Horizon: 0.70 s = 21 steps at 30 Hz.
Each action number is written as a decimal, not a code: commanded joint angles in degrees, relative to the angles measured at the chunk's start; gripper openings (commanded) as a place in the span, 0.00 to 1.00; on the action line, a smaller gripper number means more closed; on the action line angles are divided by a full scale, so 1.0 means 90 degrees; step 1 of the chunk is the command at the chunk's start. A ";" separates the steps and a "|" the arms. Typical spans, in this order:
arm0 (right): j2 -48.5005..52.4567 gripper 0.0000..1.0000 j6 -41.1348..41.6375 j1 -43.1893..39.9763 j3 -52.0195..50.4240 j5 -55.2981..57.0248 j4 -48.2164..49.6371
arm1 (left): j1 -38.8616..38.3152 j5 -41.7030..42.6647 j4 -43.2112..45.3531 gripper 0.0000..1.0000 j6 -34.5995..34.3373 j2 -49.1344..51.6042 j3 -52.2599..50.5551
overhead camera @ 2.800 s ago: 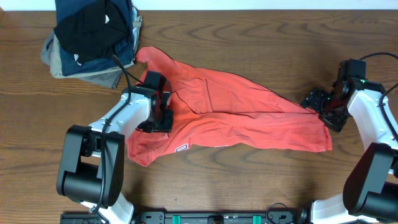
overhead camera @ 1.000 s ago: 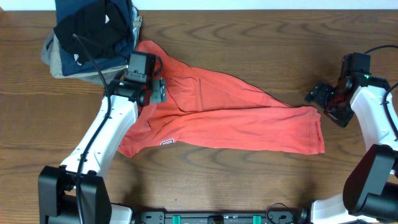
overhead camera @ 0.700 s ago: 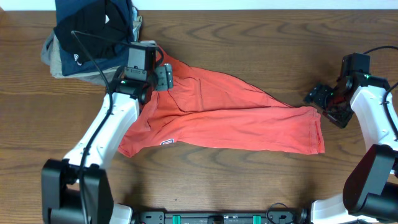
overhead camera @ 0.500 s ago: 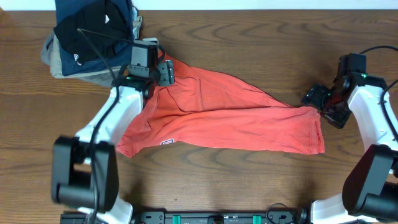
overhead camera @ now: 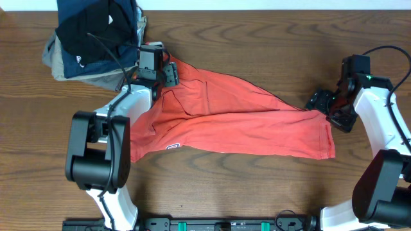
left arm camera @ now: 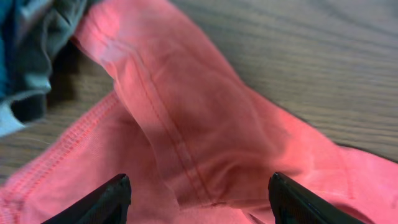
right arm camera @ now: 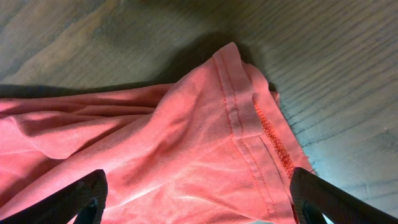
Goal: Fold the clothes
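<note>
Salmon T-shirt (overhead camera: 237, 122) lies rumpled on the desk (overhead camera: 257, 192); left fingers (left arm camera: 109, 202) spread over a seamed fold, right fingers (right arm camera: 81, 199) spread over a hemmed corner.

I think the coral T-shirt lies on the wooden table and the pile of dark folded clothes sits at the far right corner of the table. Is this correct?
Not quite. The pile of dark folded clothes sits at the far left corner, as the overhead view shows. The coral T-shirt does lie on the wooden table.
</note>
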 commanded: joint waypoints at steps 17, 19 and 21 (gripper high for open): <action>0.0007 0.93 -0.0063 0.0112 0.0095 -0.0015 0.0002 | 0.0017 -0.0005 0.0287 0.39 -0.0112 0.0529 0.0056; 0.0007 0.92 -0.0063 0.0109 0.0095 0.0002 0.0017 | 0.0015 -0.0005 0.0291 0.28 -0.0112 0.0527 0.0056; 0.0007 0.93 -0.0063 0.0112 0.0095 0.0002 0.0017 | 0.0017 -0.0005 0.0291 0.18 -0.0112 0.0527 0.0056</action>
